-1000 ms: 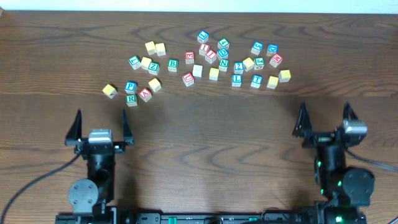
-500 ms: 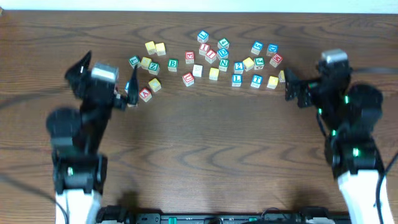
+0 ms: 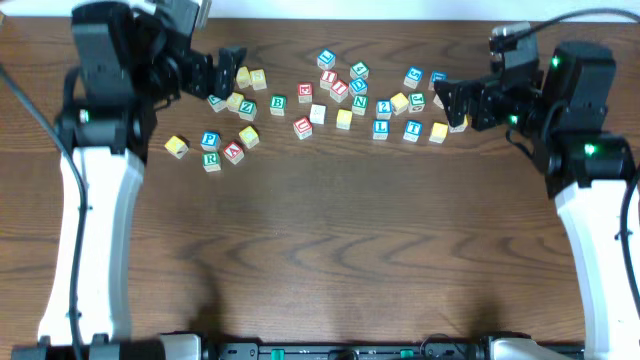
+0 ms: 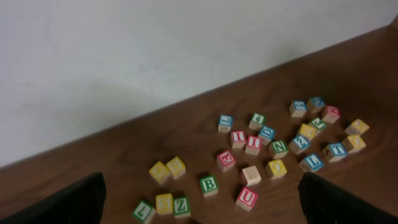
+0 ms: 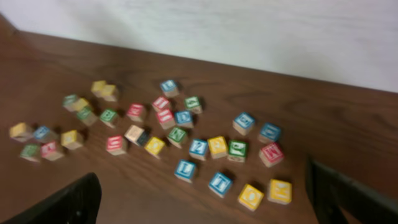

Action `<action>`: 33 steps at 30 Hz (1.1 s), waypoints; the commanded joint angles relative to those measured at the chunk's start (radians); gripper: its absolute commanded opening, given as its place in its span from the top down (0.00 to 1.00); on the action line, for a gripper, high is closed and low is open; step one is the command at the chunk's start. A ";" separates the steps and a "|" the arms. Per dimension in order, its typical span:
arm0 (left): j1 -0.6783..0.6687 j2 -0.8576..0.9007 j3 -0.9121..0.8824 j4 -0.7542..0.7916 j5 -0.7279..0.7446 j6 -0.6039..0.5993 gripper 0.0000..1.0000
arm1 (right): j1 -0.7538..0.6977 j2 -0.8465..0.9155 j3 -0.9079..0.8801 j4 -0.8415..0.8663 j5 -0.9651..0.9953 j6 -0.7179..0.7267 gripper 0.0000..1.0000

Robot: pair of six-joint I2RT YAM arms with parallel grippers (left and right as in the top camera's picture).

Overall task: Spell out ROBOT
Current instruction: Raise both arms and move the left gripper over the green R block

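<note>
Left tool (image 3: 222,72) and right tool (image 3: 452,103) both gape wide, empty, at either end of the blocks (image 3: 278,103) strewn across the far desk (image 3: 330,250). Packed neighbours may get knocked or pinched together, and small letters, perhaps misread, risk a wrong pick.

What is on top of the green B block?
Nothing: the green B block shows its letter bare, nothing stacked on it. Its underside, against the table, is hidden.
</note>
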State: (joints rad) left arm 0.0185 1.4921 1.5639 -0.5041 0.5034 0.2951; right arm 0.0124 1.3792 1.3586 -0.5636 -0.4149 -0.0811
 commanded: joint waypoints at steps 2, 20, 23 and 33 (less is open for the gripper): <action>-0.002 0.143 0.231 -0.165 0.029 0.004 0.02 | -0.004 0.100 0.134 -0.089 -0.121 -0.005 0.01; -0.035 0.298 0.371 -0.427 0.029 0.017 0.02 | 0.097 0.460 0.435 -0.353 -0.047 -0.003 0.01; -0.035 0.298 0.371 -0.472 0.028 -0.050 0.02 | 0.108 0.469 0.431 -0.347 -0.047 -0.003 0.01; -0.037 0.299 0.371 -0.480 -0.012 -0.104 0.02 | 0.110 0.469 0.429 -0.310 -0.110 -0.003 0.01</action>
State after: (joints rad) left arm -0.0189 1.7817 1.9137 -0.9695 0.5209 0.2272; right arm 0.1169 1.8526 1.7718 -0.8803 -0.4938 -0.0811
